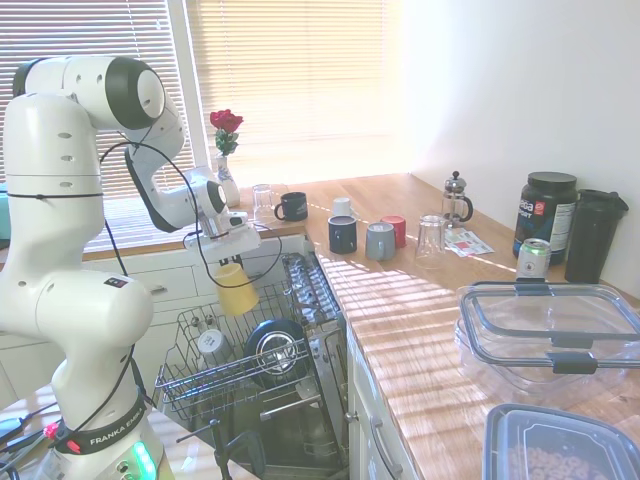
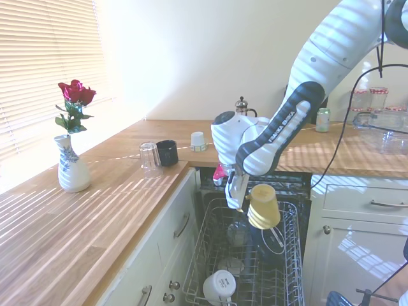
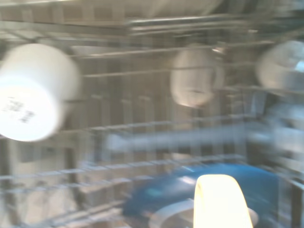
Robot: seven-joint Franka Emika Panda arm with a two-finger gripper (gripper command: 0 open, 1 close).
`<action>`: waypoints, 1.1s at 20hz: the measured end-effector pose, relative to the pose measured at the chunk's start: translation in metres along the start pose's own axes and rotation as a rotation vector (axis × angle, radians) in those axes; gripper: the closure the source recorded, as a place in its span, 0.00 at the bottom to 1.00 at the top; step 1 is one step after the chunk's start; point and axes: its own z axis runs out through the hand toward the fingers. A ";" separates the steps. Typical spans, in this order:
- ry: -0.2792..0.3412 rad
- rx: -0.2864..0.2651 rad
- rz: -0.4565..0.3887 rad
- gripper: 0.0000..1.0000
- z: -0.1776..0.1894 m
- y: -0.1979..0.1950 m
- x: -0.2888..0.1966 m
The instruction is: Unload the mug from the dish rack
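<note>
The yellow mug (image 1: 237, 289) hangs in the air above the dish rack (image 1: 190, 385), carried by the gripper (image 1: 232, 262). The fingers pinch it at the upper end, and the mug is tilted, as the second exterior view shows (image 2: 263, 206); I cannot tell if the hold is on the rim, the wall or the handle. It is clear of the tines and touches nothing in the rack.

Below it in the rack lie a dark blue bowl (image 1: 272, 345) and a white cup (image 2: 219, 284). The wrist view is blurred, but the pale yellow shape (image 3: 222, 202) at its lower edge is the mug.

The mug looks ceramic, so I judge it stiff, rather heavy for its size, smooth and slippery, and fragile if it falls on the wire grid or the wooden surface (image 1: 400, 300). A firm hold across the wall near the rim seems best. The surface beside the rack has free space near the other mugs (image 1: 361, 237).
</note>
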 end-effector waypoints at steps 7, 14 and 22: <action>0.012 -0.005 0.072 1.00 -0.062 0.112 0.054; -0.018 0.043 0.118 1.00 -0.048 0.198 0.123; -0.058 0.074 0.124 1.00 -0.007 0.240 0.169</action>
